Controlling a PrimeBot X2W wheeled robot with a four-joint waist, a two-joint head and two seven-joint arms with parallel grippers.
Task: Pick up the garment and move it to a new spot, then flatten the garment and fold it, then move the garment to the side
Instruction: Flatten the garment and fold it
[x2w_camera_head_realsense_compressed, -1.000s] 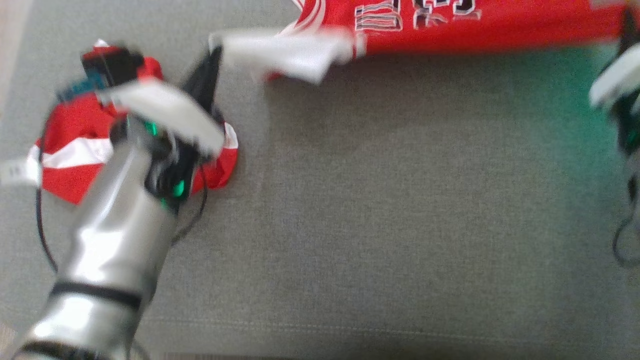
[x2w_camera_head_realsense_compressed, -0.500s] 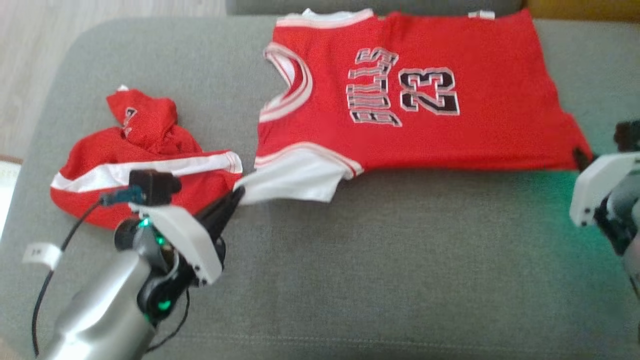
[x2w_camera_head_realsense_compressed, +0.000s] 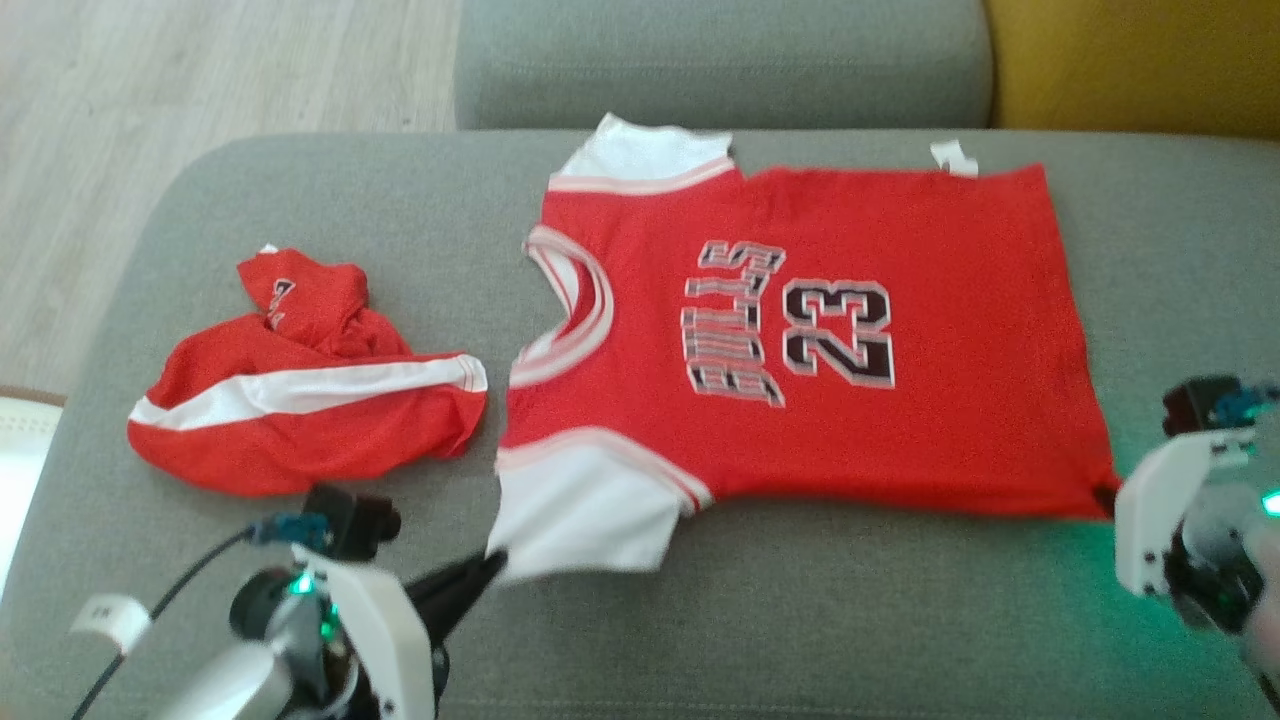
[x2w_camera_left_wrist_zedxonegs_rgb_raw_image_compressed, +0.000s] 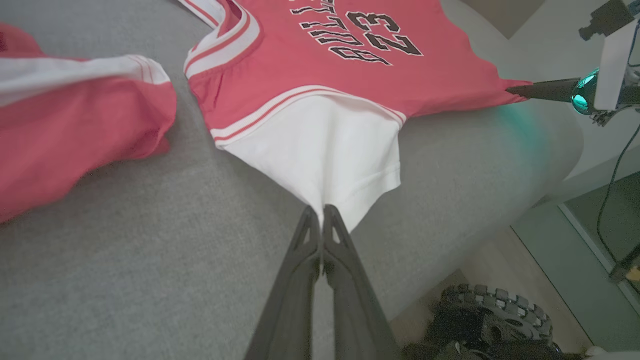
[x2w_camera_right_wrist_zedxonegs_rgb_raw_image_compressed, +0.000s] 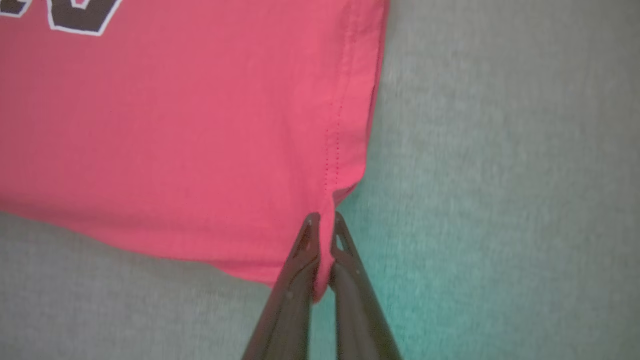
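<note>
The red basketball jersey with white sleeves (x2w_camera_head_realsense_compressed: 800, 340) lay spread flat on the grey fabric sofa cushion (x2w_camera_head_realsense_compressed: 800, 620). The left gripper (x2w_camera_left_wrist_zedxonegs_rgb_raw_image_compressed: 320, 209) pinched its near sleeve hem and the right gripper (x2w_camera_right_wrist_zedxonegs_rgb_raw_image_compressed: 324, 218) its bottom corner, fingers closed tight. It looked light and limp, best held by the corners.

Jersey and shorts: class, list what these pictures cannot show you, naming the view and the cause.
- Head view: the small print on the shorts is blurred.
- Left wrist view: the shorts run off the left edge.
- Right wrist view: the number on the jersey is cut by the top edge.
</note>
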